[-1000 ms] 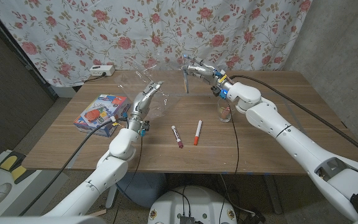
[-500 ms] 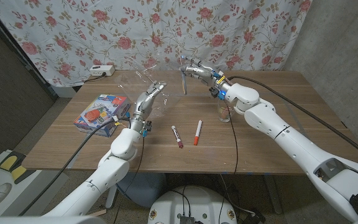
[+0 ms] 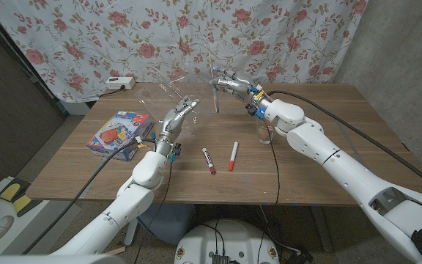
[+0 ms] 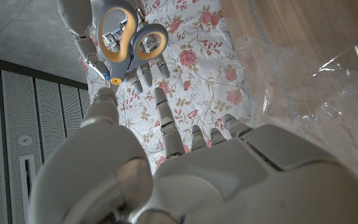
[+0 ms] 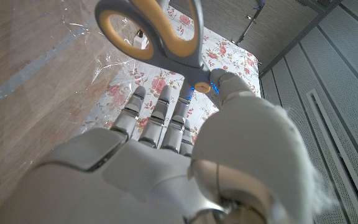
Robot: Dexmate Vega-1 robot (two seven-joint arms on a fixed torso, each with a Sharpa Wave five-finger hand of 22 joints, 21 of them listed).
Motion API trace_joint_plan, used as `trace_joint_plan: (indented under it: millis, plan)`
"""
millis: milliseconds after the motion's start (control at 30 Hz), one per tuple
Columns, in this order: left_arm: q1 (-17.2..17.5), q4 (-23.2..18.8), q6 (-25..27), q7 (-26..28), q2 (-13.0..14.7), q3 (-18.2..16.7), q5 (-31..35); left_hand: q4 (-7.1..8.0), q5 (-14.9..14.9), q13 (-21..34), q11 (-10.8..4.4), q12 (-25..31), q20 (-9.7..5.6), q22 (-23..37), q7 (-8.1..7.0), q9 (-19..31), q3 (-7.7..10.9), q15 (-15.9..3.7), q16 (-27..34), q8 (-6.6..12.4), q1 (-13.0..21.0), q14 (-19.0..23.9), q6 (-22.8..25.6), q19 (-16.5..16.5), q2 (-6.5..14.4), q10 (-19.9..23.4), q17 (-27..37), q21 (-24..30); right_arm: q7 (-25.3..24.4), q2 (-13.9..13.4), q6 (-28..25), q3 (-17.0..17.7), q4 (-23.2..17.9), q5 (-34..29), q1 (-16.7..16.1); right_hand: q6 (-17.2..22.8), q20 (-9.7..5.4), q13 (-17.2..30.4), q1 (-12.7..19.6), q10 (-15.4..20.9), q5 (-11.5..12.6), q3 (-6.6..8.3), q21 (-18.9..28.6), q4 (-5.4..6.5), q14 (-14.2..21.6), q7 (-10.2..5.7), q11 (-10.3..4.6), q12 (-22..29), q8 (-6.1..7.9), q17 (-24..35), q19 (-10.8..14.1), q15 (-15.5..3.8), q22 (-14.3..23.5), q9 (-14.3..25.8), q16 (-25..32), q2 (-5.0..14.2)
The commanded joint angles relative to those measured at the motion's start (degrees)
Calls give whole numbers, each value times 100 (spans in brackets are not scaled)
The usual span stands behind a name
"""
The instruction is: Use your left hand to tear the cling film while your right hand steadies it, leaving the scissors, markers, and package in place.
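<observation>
The right hand (image 3: pixel 229 82) pinches scissors (image 5: pixel 160 37), blades pointing up, apparently to cut. Just beside it, the left hand (image 3: pixel 176 119) hovers open near the film; it is not gripping it.

The film (image 3: pixel 168 94) is a clear, crinkled sheet beside the left hand (image 3: pixel 173 121). Grey scissors (image 3: pixel 215 94) with yellow-lined handles are held blades up in the right hand (image 3: pixel 234 84). Two markers (image 3: pixel 220 158) lie side by side near the front, the package (image 3: pixel 119 133) at the left
</observation>
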Motion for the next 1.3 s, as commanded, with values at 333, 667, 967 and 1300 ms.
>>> trace_joint_plan:
  millis: [333, 667, 967, 1300]
  plan:
    - [-62, 52, 37, -50, -5, 55, -16, 28, 10, 19, 0, 35, 68, 16, 55, 8, 26, 23, 39, -71, 128, 20, 101, 0, 67, 77, -2, 30, 28, 54, 59, -32, 26, 25, -24, 75, -3, 4, 41, 598, 36, -35, 16, 10, 37, -8, -651, 46, 0, 44, -16, -827, 13, 11, -18, 48]
    - [-90, 50, 51, -110, 8, 101, -8, 35, 0, 18, -5, 37, 59, 17, 22, 10, 40, 21, 35, -125, 173, 12, 107, -24, 110, 89, -3, 22, 62, 55, 8, -44, 21, 64, -15, 82, 2, -8, 48, 596, 50, -34, 16, 4, 41, -7, -649, 55, -6, 46, -16, -822, 13, 11, -41, 43]
    - [-80, 6, 71, -134, 17, 133, -5, 46, -11, 18, -24, 45, 41, 17, 26, 12, 33, 4, 35, -149, 189, 11, 188, -34, 122, 118, -2, 23, 54, 67, 19, -45, 1, 66, -24, 82, -7, 7, 42, 581, 57, -41, 11, 14, 35, -15, -659, 71, -12, 61, -30, -839, 13, 12, -54, 56]
    - [-94, 5, 58, -160, -7, 160, -15, 51, -16, 18, -37, 54, 48, 17, 48, 15, 24, 6, 37, -162, 207, 15, 308, -31, 127, 153, -2, 27, 68, 86, 48, -72, 4, 46, -29, 82, 3, -18, 44, 591, 67, -47, 15, 10, 45, -11, -661, 76, -17, 69, -24, -857, 13, 13, -72, 51]
